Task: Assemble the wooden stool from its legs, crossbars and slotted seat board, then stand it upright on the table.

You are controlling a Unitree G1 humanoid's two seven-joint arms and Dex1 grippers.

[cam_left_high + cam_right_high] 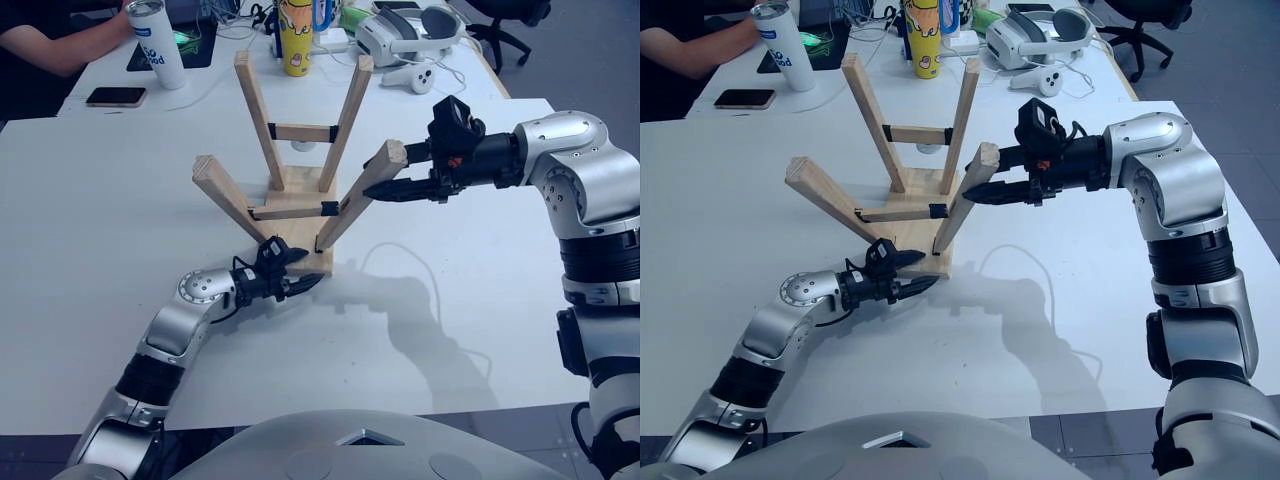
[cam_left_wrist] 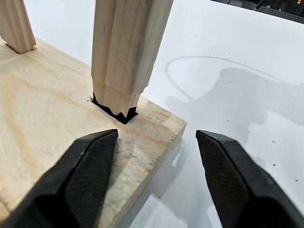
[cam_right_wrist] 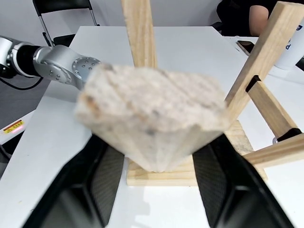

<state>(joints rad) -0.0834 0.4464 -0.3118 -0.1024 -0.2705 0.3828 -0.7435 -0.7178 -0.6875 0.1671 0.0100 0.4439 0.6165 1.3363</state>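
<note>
Currently stool (image 1: 290, 190) upside down mid-counter (image 1: 120, 220), seat board (image 1: 301, 183) flat on surface, four legs splayed upward, crossbars (image 1: 303, 132) joining them. Right hand (image 1: 385, 190) comes in from 3 o'clock, clenched around upper end of leg (image 1: 345, 215) at stool's 4 o'clock corner. Left hand (image 1: 312, 266) low at 6 o'clock, released, fingers spread at board's near corner: one over wood, other over bare counter beside edge.
</note>
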